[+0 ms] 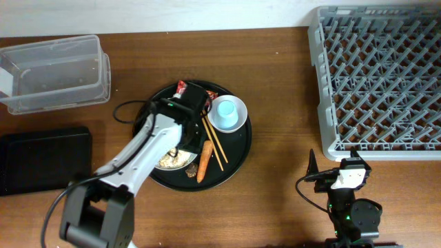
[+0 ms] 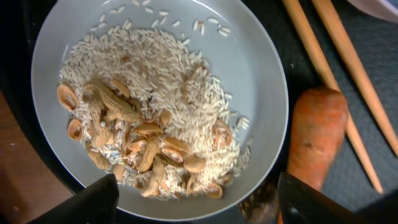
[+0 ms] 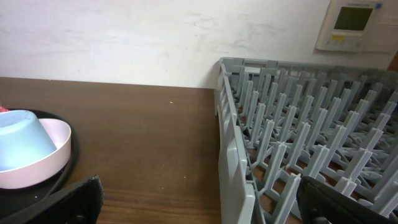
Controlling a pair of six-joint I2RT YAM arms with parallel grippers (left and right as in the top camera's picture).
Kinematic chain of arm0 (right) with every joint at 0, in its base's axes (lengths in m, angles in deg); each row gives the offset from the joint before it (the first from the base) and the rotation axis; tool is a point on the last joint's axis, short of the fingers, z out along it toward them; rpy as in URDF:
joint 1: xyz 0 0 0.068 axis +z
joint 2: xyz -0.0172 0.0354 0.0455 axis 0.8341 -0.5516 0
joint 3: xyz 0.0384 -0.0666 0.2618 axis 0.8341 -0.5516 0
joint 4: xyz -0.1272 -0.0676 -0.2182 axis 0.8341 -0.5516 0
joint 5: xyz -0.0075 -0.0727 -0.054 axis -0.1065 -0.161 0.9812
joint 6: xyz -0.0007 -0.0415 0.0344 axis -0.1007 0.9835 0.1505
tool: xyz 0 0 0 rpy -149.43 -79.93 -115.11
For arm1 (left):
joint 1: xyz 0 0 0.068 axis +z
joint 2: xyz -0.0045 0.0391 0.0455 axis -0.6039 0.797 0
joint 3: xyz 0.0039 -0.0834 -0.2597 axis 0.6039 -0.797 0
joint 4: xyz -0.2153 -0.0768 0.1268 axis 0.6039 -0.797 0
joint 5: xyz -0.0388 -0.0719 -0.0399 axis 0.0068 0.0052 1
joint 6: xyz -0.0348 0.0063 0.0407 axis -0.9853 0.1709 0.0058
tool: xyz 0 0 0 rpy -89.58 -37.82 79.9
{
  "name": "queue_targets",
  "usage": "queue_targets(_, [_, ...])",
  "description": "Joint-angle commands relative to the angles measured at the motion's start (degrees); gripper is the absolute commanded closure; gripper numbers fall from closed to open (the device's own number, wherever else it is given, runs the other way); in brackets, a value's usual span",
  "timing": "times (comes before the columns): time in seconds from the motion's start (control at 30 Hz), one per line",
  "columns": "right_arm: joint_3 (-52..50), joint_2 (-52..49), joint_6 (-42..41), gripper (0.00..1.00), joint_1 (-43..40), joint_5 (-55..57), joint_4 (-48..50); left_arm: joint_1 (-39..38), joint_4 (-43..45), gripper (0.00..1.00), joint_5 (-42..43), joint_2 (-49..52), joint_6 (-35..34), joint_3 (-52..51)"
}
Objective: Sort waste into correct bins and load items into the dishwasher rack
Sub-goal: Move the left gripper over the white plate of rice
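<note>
1. The dishwasher rack (image 1: 379,76) takes the far right of the table (image 1: 275,207), with nothing loaded that I can see.
2. The clear tub (image 1: 55,72) and the flat black tray (image 1: 45,162) lie at the far left, well apart from the food. Any carry to them crosses bare wood, so loose grains could scatter on the way.
3. The round black tray (image 1: 238,141) sits mid-table and bears everything to be sorted, including the red wrapper (image 1: 182,87) at its far rim.
4. The white bowl (image 2: 261,74) holds rice (image 2: 155,68) mixed with brown shell-like bits. Its wall is thin and sloping, so I judge that a pinch on one side could tip it and spill the rice onto the tray.
5. The carrot (image 2: 317,137) lies just beside the bowl, with one of the chopsticks (image 2: 348,68) against its side. A finger closing there could nudge it and roll the sticks.
6. The light-blue cup (image 1: 227,112) stands at the tray's far right, apart from the arm.
7. The left gripper (image 2: 196,186) hovers low over one side of the bowl, its fingers spread wide — one over the bowl's edge, one by the carrot — and grips nothing.
8. The right gripper (image 3: 199,183) hangs near the rack's near corner — spread fully, empty.
</note>
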Motion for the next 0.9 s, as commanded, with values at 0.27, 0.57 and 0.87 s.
queue_targets(0.27, [-0.37, 0.39, -0.59, 0.02, 0.35, 0.50, -0.31, -3.50, 1.40, 0.25, -4.96, 4.85, -4.63, 0.79])
queue_targets(0.57, [-0.37, 0.37, -0.59, 0.02, 0.35, 0.50, -0.31, -6.54, 2.71, 0.25, -5.01, 4.90, -4.63, 0.68])
queue_targets(0.87, [-0.37, 0.37, -0.59, 0.01, 0.35, 0.50, -0.31, -6.60, 2.71, 0.25, -7.34, 4.90, -4.63, 0.55])
